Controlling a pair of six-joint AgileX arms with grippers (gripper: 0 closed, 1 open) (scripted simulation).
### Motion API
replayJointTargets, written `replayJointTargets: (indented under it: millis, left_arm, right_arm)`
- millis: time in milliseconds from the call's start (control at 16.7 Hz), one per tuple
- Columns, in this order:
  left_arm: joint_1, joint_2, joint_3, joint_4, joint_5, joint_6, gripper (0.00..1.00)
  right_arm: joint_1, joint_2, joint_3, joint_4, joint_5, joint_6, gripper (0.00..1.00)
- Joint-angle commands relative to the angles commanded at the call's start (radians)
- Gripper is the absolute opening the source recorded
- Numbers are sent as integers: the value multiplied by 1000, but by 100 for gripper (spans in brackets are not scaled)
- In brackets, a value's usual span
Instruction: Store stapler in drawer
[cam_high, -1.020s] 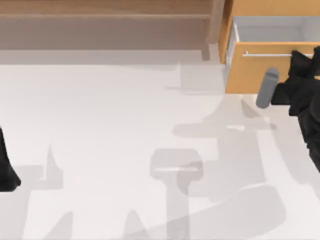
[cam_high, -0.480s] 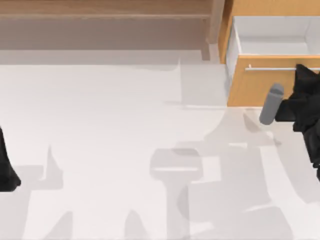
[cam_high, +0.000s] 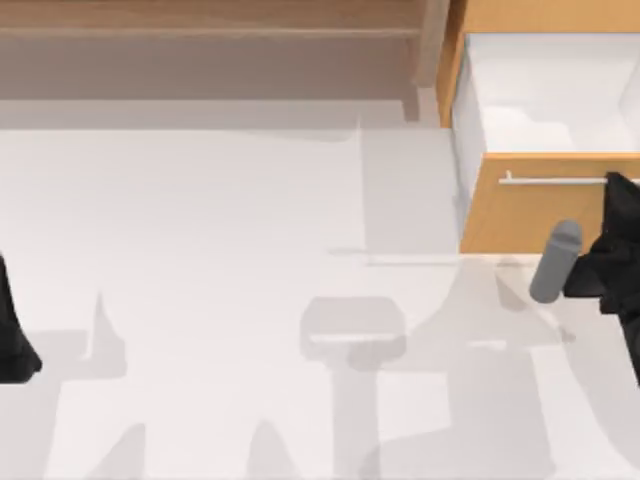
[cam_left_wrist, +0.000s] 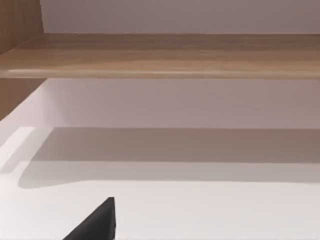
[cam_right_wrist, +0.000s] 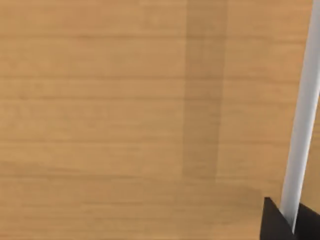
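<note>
One drawer (cam_high: 520, 215) was seen at the far right of the white worktop (cam_high: 220, 230), pulled out, its white inside exposed and its orange-tan front crossed by one silver bar handle (cam_high: 550, 180). One brown shelf (cam_high: 210, 20) was seen along the far edge. The right hand (cam_high: 618, 195) was placed at the handle's right end; in the right wrist view the bar (cam_right_wrist: 300, 125) was gripped between dark fingertips (cam_right_wrist: 275, 220). The left hand (cam_high: 12, 330) was parked at the left edge; whether it was apart or together could not be told.

Drawer (cam_high: 520, 215): we see it pulled open at the table's far right, orange-tan front, white inside.
Handle (cam_high: 550, 181): thin silver bar, horizontal.
</note>
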Motion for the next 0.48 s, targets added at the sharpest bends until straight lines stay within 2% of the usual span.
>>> replayJointTargets:
  millis: [300, 480]
  left_arm:
    - [0, 0, 0, 0, 0, 0, 100]
    - [0, 0, 0, 0, 0, 0, 100]
  right_arm:
    - [9, -10, -23, 21, 8, 1, 0]
    - [9, -10, -23, 21, 8, 1, 23]
